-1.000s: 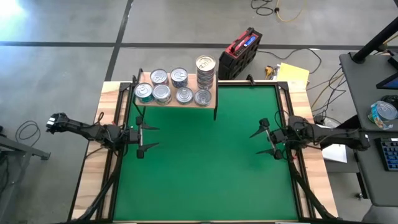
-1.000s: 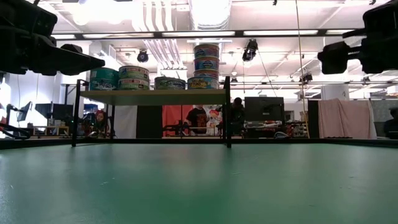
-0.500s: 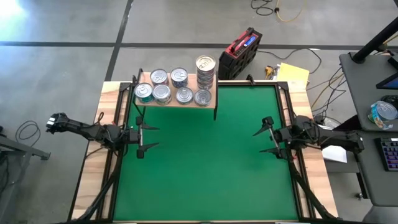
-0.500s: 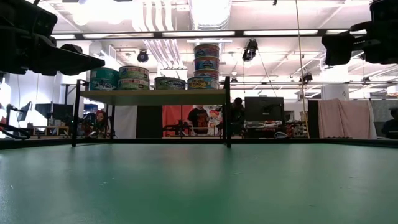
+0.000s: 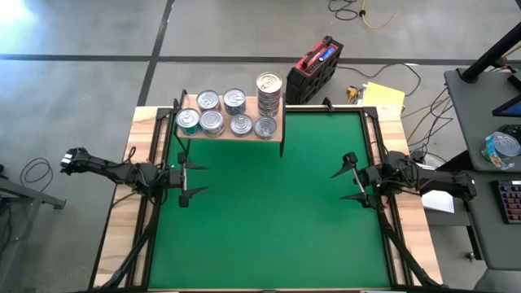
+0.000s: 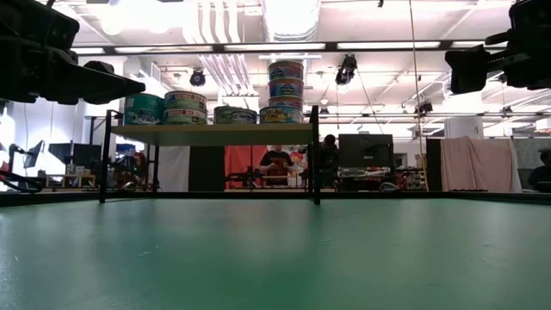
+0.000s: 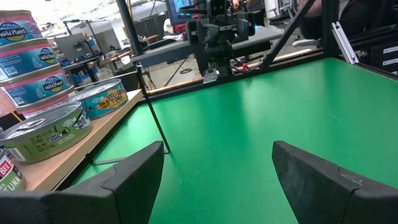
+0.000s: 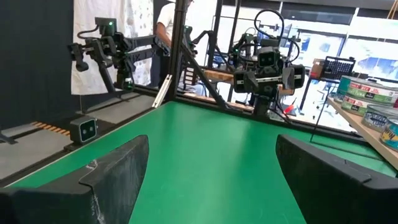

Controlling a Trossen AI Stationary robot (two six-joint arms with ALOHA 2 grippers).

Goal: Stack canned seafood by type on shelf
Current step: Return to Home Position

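The shelf (image 5: 278, 133) stands at the far left of the green mat (image 5: 269, 220) on thin black legs. The canned seafood (image 5: 221, 114) sits on it in two rows, with a taller stack (image 5: 269, 94) at its right end, four tins high in the low view (image 6: 285, 89). My left gripper (image 5: 195, 179) hovers open over the mat's left side, level, near the shelf's front. My right gripper (image 5: 348, 181) hovers open over the mat's right side, pointing toward the left one. Nothing is between either pair of fingers (image 7: 134, 177) (image 8: 112, 174).
Black frame rails (image 5: 167, 155) run along the mat's left and right sides. A red and black case (image 5: 313, 69) and yellow sheets (image 5: 383, 98) lie behind the table's far edge. People show in the room beyond the table (image 6: 275, 164).
My right gripper has risen a little and rolled slightly, still open. The tins and the shelf stand as before.
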